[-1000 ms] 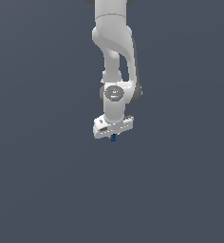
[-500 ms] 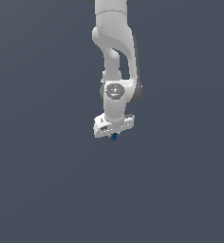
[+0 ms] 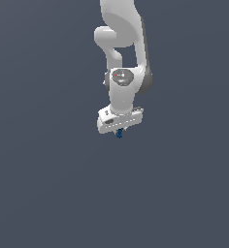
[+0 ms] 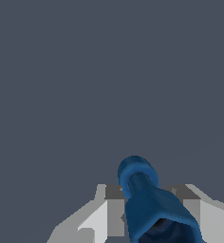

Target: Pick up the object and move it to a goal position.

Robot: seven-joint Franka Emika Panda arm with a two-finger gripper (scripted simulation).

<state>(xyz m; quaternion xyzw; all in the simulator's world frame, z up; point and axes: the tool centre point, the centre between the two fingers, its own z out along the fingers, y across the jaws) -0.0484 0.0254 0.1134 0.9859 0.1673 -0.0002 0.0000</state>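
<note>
The object is a tiny dark-blue peg-like piece that sticks out just below the white gripper in the exterior view. In the wrist view the object fills the space between the two grey-white fingers, with its rounded knob end pointing away from the camera. The gripper is shut on the object and holds it above the plain grey floor. The white arm rises straight up out of the top of the exterior view.
A flat uniform grey floor surrounds the arm on all sides. No other objects, containers or edges show in either view.
The gripper with the blue object has risen slightly and shifted a little, staying shut on the piece throughout.
</note>
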